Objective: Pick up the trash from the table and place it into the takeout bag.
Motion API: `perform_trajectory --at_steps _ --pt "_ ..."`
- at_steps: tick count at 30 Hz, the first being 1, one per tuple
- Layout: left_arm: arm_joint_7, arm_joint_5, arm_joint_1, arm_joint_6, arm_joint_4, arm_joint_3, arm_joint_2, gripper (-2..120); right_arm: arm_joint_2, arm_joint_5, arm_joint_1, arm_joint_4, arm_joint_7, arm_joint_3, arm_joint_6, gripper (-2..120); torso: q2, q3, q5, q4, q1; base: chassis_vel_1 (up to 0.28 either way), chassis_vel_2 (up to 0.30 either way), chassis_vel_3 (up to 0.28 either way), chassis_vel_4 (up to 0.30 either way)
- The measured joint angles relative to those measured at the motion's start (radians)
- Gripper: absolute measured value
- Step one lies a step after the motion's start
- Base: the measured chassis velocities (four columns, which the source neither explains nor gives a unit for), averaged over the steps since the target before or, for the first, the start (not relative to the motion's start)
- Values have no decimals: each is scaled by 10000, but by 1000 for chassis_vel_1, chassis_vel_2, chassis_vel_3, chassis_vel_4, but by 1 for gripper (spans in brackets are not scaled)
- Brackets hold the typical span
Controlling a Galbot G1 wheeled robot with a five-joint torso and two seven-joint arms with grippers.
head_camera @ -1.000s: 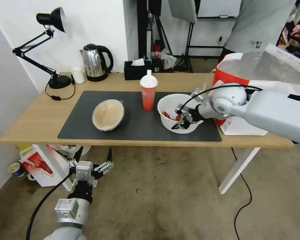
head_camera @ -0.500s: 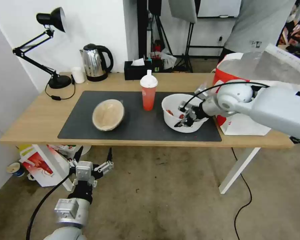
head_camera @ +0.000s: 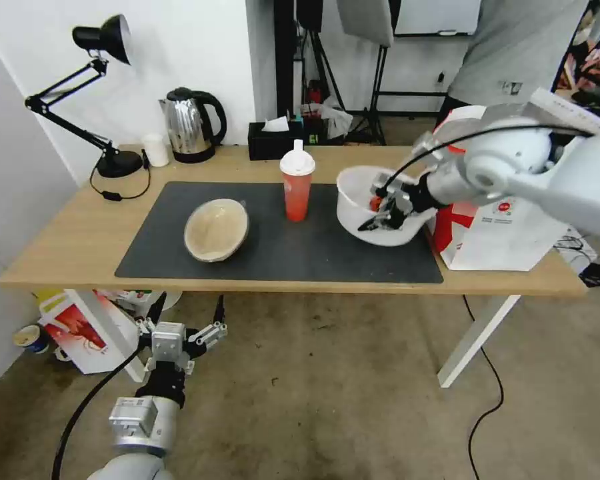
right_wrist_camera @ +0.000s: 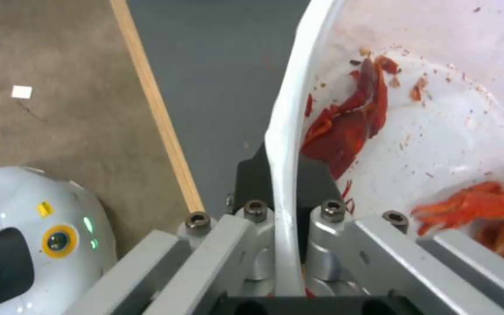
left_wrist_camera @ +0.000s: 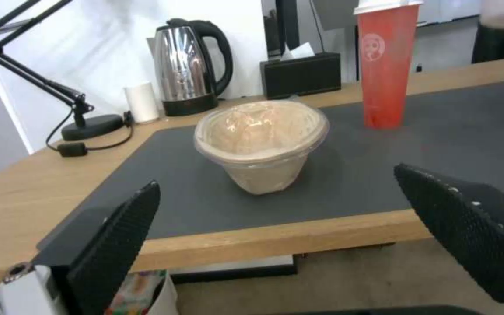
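My right gripper (head_camera: 382, 215) is shut on the rim of the wide white bowl (head_camera: 361, 200), which hangs tilted above the right end of the dark mat (head_camera: 280, 247). In the right wrist view the rim (right_wrist_camera: 283, 144) sits pinched between the two pads, with red scraps (right_wrist_camera: 345, 127) inside the bowl. The takeout bag (head_camera: 513, 227) stands just right of the bowl on the table (head_camera: 67, 240). The red cup (head_camera: 297, 181) stands mid-mat and the tan lidded bowl (head_camera: 217, 229) lies to its left. My left gripper (head_camera: 183, 337) hangs open below the table's front edge, facing the tan bowl (left_wrist_camera: 260, 144).
A black desk lamp (head_camera: 107, 100), a steel kettle (head_camera: 188, 125), a small white cup (head_camera: 156, 151) and a black tissue box (head_camera: 273, 140) line the table's back edge. A red-and-white carton (head_camera: 80, 330) sits on the floor under the left end. A cable (head_camera: 487, 413) trails over the floor at right.
My right gripper has lifted the white bowl off the mat, up and to the right toward the bag, tilting it. The left arm has not moved.
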Motion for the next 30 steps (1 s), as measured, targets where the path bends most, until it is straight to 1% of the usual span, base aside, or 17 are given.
perform_trajectory --at_steps 6,16,20,24,30 --pt "0 0 0 0 0 -1 0 100 299 495 848 186 -22 -19 40 0 1 0 -3 0 0 0 0 0 0" --pt "0 0 0 0 0 0 0 100 770 893 1564 356 -27 -58 76 0 0 0 -2 -1 0 0 0 0 0" --pt "0 0 0 0 0 0 0 100 1091 1135 2074 178 -59 -242 146 0 0 0 -4 0 -1 0 0 0 0" --pt "0 0 -1 0 0 0 0 100 1229 1168 2460 -59 -201 -441 247 0 0 0 -3 0 0 0 0 0 0" --pt "0 0 0 0 0 -1 0 100 1229 1170 2875 -342 -379 -628 328 0 0 0 -1 -1 0 0 0 0 0"
